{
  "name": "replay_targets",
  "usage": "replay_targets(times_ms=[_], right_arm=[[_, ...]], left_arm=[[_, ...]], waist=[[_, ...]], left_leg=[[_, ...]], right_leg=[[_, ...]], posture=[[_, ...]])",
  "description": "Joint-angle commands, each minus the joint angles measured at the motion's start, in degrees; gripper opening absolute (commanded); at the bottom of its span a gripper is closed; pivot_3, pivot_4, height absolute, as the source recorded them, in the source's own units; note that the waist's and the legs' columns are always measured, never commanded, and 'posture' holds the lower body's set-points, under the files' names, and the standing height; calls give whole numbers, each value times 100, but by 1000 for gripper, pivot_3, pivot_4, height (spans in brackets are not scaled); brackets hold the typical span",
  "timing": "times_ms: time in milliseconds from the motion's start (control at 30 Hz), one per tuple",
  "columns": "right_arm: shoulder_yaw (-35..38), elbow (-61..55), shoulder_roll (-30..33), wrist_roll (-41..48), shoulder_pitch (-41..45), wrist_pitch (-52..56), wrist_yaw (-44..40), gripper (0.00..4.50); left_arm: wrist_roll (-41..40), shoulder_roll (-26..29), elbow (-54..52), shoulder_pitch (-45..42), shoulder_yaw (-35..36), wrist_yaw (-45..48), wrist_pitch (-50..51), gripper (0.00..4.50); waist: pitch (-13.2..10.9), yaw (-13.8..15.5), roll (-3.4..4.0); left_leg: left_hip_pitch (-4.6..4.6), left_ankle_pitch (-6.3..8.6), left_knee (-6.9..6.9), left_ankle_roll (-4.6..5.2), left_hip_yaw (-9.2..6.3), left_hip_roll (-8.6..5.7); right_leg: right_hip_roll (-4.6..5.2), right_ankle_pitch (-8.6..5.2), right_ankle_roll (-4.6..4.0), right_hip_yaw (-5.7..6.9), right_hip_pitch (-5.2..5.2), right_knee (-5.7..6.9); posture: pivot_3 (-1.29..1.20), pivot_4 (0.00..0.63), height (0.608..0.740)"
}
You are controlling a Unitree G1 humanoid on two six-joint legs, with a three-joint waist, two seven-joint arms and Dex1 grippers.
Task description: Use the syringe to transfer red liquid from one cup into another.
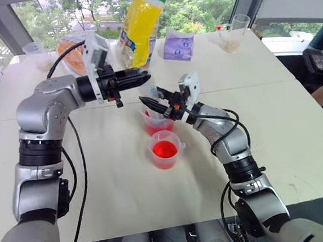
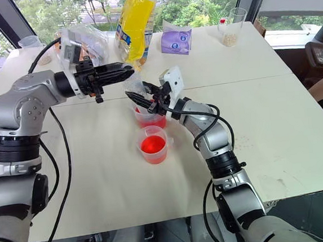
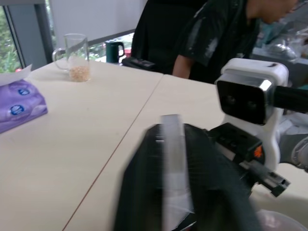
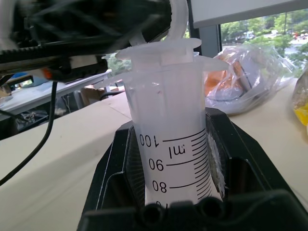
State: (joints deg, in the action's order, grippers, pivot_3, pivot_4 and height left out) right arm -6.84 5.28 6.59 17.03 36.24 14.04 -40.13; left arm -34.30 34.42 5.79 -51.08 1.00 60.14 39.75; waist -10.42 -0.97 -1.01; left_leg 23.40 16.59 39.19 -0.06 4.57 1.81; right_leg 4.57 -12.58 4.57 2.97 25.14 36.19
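Observation:
The clear syringe [image 4: 173, 144] stands upright over the far cup [image 1: 150, 123], its barrel marked in ml. My right gripper [image 1: 144, 101] is shut on the barrel. The plunger's flat top [image 4: 159, 47] sticks up above the barrel. My left gripper [image 1: 145, 75] reaches in level from the left and is shut on a clear plastic strip [image 3: 172, 163], the plunger's top. Red liquid [image 1: 164, 149] fills the near cup [image 1: 176, 151] about halfway. The far cup also holds red liquid [image 1: 153, 128]. The syringe's tip is hidden.
At the table's back stand a yellow bag [image 1: 141, 23], a purple tissue pack [image 1: 177, 45], a glass mug with grains [image 1: 233, 34], a clear bag with orange contents [image 1: 73, 49] and a plastic cup [image 1: 37, 52]. A person [image 3: 216, 33] sits beyond the right edge.

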Motion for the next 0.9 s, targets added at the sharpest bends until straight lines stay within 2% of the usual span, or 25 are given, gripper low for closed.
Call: replay_targets(times_ms=[33, 900], right_arm=[[-19, -54, 28, 4, 89, 70, 0, 1358], [-288, 119, 208, -88, -44, 498, -256, 1358]], left_arm=[[-71, 19, -282, -62, 63, 96, -28, 21], [224, 157, 336, -943, 425, -87, -499, 21]], waist=[[0, 2, 0], [0, 10, 0]], left_leg=[[0, 0, 0, 0, 1, 0], [1, 0, 1, 0, 1, -1]], right_leg=[[0, 0, 0, 0, 0, 0], [0, 0, 0, 0, 0, -1]], posture=[[0, 150, 740], [0, 150, 740]])
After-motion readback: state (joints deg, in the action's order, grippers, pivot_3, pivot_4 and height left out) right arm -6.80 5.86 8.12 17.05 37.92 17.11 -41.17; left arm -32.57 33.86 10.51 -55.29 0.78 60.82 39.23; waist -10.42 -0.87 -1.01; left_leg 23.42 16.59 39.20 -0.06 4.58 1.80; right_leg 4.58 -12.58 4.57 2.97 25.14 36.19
